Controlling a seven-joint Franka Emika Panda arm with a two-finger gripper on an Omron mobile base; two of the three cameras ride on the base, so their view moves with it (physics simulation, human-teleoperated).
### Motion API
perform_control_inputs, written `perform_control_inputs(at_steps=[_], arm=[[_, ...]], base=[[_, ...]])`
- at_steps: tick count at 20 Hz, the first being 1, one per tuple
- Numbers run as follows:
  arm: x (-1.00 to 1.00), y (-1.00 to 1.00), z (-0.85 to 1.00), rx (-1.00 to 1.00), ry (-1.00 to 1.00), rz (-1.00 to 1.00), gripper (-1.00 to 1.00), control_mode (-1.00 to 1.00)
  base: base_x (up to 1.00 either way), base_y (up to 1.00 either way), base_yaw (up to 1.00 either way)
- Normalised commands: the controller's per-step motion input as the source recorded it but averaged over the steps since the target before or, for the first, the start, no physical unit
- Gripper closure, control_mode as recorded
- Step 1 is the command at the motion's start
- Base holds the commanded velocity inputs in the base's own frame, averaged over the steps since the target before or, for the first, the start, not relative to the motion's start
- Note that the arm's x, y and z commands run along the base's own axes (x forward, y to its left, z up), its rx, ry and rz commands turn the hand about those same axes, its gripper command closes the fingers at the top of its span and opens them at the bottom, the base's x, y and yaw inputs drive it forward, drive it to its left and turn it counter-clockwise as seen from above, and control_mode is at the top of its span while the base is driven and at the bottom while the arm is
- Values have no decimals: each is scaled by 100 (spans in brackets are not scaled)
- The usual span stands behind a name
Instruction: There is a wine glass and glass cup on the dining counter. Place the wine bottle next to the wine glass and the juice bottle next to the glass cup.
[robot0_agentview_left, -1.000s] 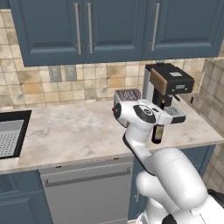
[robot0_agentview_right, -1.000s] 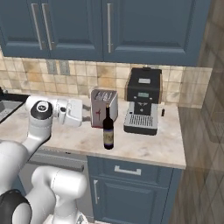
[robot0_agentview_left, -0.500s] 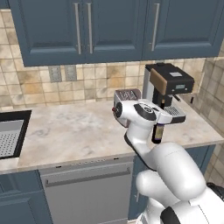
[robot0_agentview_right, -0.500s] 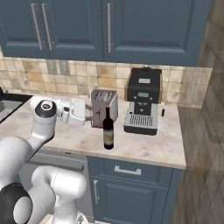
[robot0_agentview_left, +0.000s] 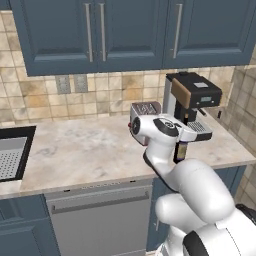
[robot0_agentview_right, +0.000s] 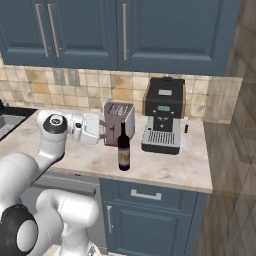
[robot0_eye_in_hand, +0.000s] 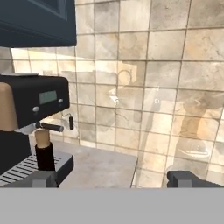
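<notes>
My gripper (robot0_eye_in_hand: 111, 178), wide open and empty, nears the wine bottle (robot0_agentview_right: 123, 148); a careless approach might topple it.

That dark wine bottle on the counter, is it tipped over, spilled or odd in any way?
Nothing stands out. The wine bottle stands upright near the counter's front edge, before the toaster and left of the coffee machine, nothing spilled around it.
</notes>
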Motion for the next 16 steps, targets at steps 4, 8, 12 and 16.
perform_control_inputs(at_steps=[4,8,12,16], arm=[[1,-13,-2,0,0,0,-100,-100],[2,-13,-3,0,0,0,-100,-100],[5,-8,-6,0,0,0,-100,-100],[6,-2,-11,0,0,2,-100,-100]], base=[[0,0,0],[0,0,0],[0,0,0],[0,0,0]])
